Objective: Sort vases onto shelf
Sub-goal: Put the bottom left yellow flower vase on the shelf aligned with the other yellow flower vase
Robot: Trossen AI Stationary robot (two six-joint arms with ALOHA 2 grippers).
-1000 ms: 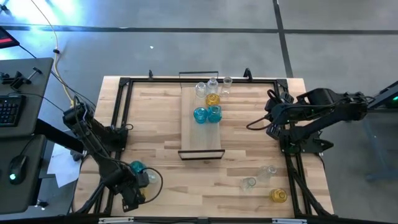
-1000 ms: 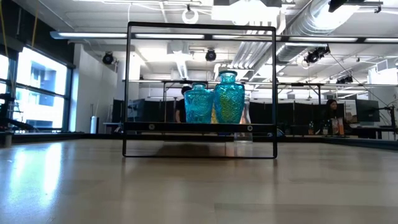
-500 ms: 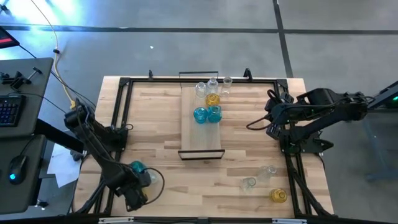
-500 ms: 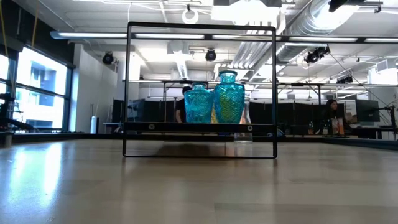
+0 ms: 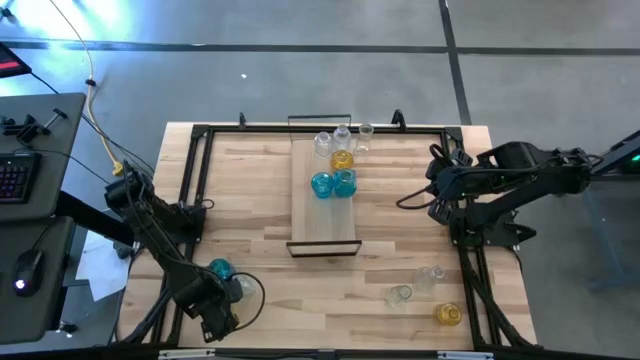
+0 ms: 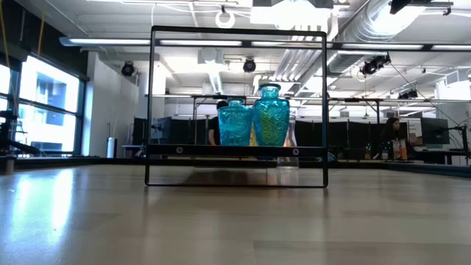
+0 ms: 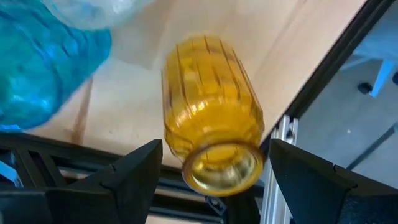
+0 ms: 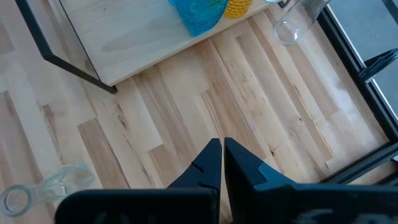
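**A:** What has changed for you since a second ago?

**B:** Little. Your left gripper [image 5: 222, 322] has sunk a touch lower toward the table top; the right arm has not moved. On your left wrist view, the spread fingers [image 7: 134, 171] flank an amber vase [image 7: 211, 140] standing upright, mouth toward the camera, not clamped. A teal vase [image 5: 218, 269] sits just beside it.

**A:** And the shelf?

**B:** Your shelf [image 5: 322, 225] carries two teal vases [image 5: 333, 184], an amber one [image 5: 341, 159] and clear ones [image 5: 323, 143], all at its far end. Three more vases [image 5: 425, 292] lie at the near right corner.

**A:** The right gripper?

**B:** Your right gripper [image 8: 221, 149] is pinched closed, empty, hovering right of the shelf.
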